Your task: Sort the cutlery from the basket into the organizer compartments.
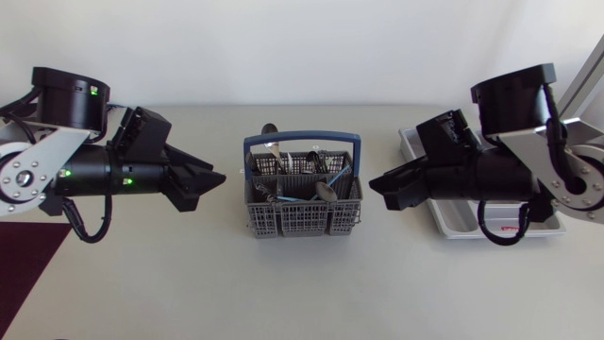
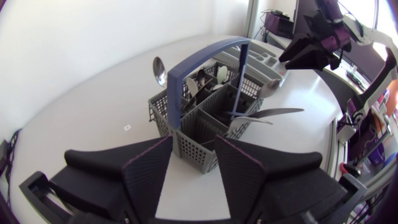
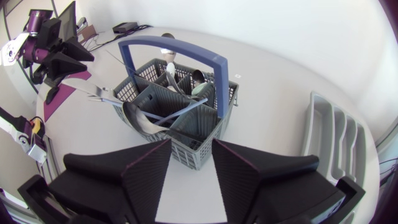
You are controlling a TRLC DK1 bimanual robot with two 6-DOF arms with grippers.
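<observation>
Dark red mat (image 1: 28, 274) covers the table's near left corner. Above it the left gripper (image 1: 217, 177) (image 2: 193, 143) hangs just left of the basket, its fingers spread with a clear gap and nothing held.

At the middle stands the grey mesh basket (image 1: 283, 223) (image 2: 163, 115) (image 3: 229, 102) under a blue handle (image 1: 302, 139) (image 2: 205, 53) (image 3: 171, 48). The cutlery sits in it: several pieces lean crosswise over the dividers, and one spoon (image 1: 269, 129) (image 2: 160, 70) sticks out over the far rim.

Just right of the basket the right gripper (image 1: 379, 184) (image 3: 191, 144) faces it, likewise parted and empty. Beneath and behind that arm lies the grey organizer (image 1: 462, 229) (image 3: 329, 130). Its visible slots look bare, though the arm hides part of it.

So I judge this to be the first pick. The right arm, nearest the organizer, seems the better choice. It should come down beside the blue handle, not under it, and take one piece by its shaft, preferably one leaning free of the tangle. Lifting straight up would help keep the crossed pieces from snagging and the light basket from tipping. The left gripper could steady the basket's wall.
</observation>
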